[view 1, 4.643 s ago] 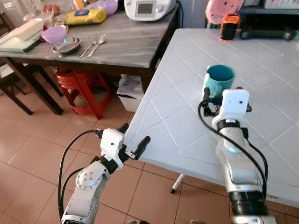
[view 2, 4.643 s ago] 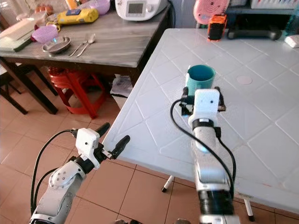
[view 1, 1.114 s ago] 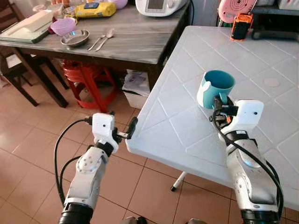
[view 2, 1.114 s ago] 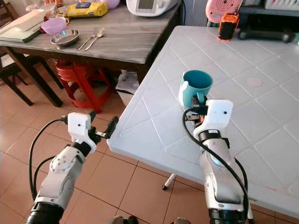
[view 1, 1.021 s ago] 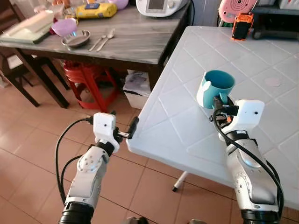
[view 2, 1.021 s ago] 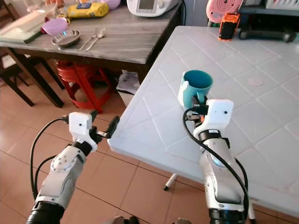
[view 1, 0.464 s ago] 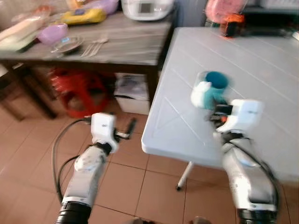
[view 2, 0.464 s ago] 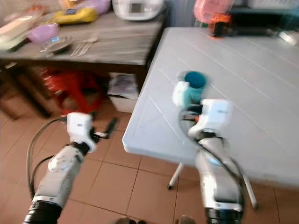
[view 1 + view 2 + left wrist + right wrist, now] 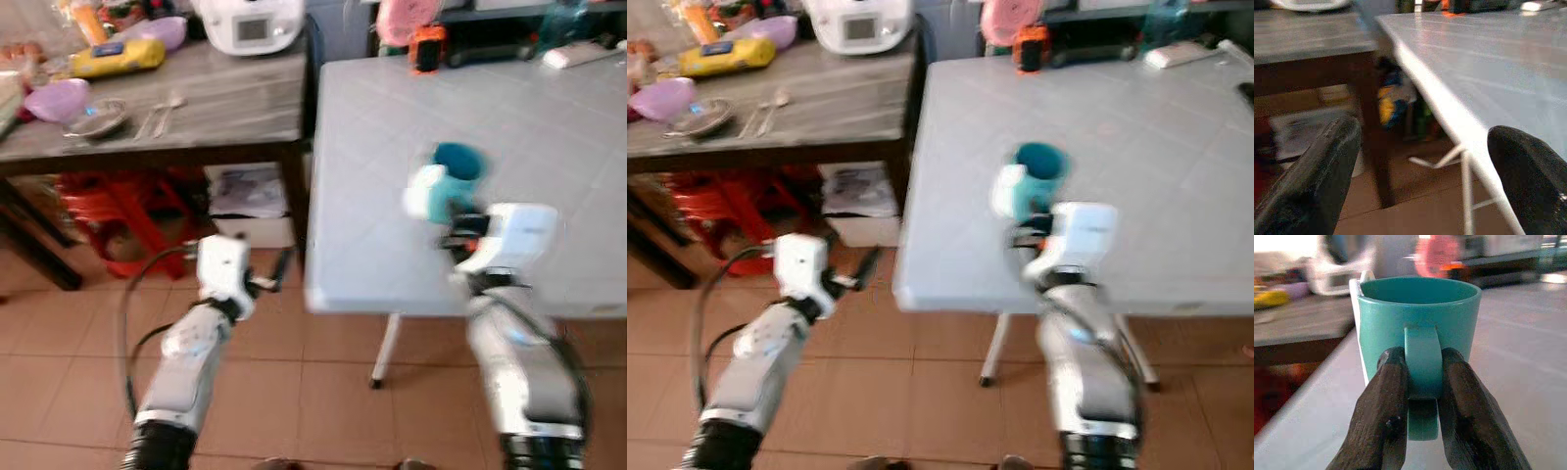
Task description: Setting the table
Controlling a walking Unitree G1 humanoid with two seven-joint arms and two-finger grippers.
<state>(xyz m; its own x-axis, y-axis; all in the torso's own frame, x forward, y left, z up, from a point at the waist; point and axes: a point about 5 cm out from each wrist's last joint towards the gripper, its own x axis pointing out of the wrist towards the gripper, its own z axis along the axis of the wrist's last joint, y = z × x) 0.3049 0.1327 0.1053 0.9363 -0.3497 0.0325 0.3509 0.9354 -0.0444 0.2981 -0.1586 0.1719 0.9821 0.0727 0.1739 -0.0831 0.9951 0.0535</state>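
My right gripper [image 9: 1422,396] is shut on the handle of a teal mug [image 9: 1420,323]. The mug [image 9: 446,186] hangs upright over the near part of the white plastic table [image 9: 549,127]. A white patch shows on the mug's left side. My left gripper [image 9: 276,274] is open, low beside the white table's near left corner, with nothing between its fingers [image 9: 1317,171]. The head views are blurred.
A grey wooden table [image 9: 196,98] at the left carries a metal bowl [image 9: 95,117], spoons [image 9: 157,113], a purple bowl [image 9: 57,98], a yellow pack and a white appliance [image 9: 250,24]. Red stools [image 9: 118,211] stand beneath it. An orange-black device [image 9: 425,49] sits at the white table's far edge.
The camera has swung and the whole scene shifted, now blurred. The mug stays in my right gripper, lifted over the table. The left gripper keeps its place by the table corner.
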